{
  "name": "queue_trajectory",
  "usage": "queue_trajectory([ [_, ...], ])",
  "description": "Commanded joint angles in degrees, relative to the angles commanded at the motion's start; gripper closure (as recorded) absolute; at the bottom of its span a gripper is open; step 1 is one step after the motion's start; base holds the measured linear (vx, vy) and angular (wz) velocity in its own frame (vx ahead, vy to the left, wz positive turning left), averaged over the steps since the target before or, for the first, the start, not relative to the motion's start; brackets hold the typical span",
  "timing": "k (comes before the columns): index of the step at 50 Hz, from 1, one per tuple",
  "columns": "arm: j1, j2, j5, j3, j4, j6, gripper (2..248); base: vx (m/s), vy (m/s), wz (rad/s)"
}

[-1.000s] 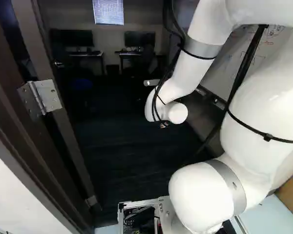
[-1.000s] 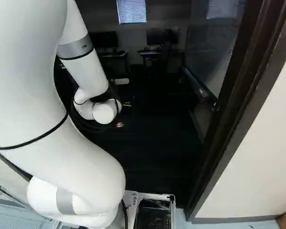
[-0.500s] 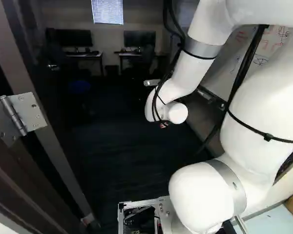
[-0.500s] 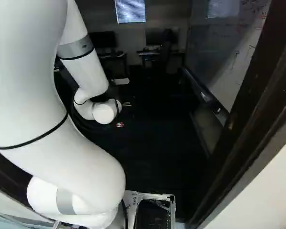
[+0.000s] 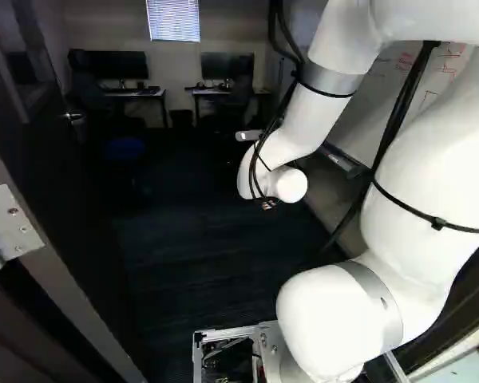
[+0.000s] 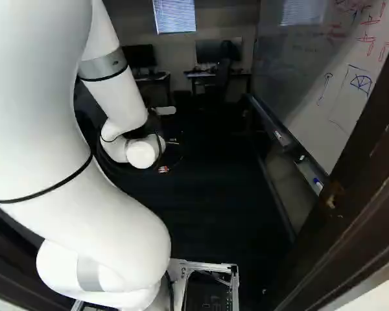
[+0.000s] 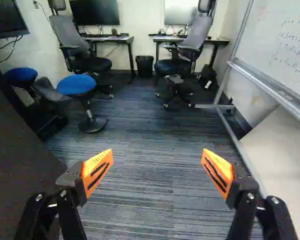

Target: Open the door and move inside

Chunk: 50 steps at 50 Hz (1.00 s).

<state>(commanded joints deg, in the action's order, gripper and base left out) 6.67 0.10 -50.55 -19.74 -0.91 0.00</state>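
The door [image 5: 64, 191] stands open along the left of the left base view, its lever handle [image 5: 73, 116] well apart from the arm [image 5: 327, 80]. The gripper [image 7: 157, 152] is open, its orange-padded fingers spread wide over striped carpet [image 7: 150, 200]. Ahead are a blue-topped stool [image 7: 76, 85] and two desks [image 7: 107, 38]; across from the door stands a whiteboard [image 6: 340, 84].

Bent white arm [image 5: 423, 175], orange-padded fingers [image 7: 93, 162] wide apart.
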Motion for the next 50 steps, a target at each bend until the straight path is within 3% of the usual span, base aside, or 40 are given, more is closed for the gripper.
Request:
queue_trajectory([
  [50, 0.0, 0.0, 0.0, 0.0, 0.0, 0.0, 3, 0.184, 0.005, -0.011],
])
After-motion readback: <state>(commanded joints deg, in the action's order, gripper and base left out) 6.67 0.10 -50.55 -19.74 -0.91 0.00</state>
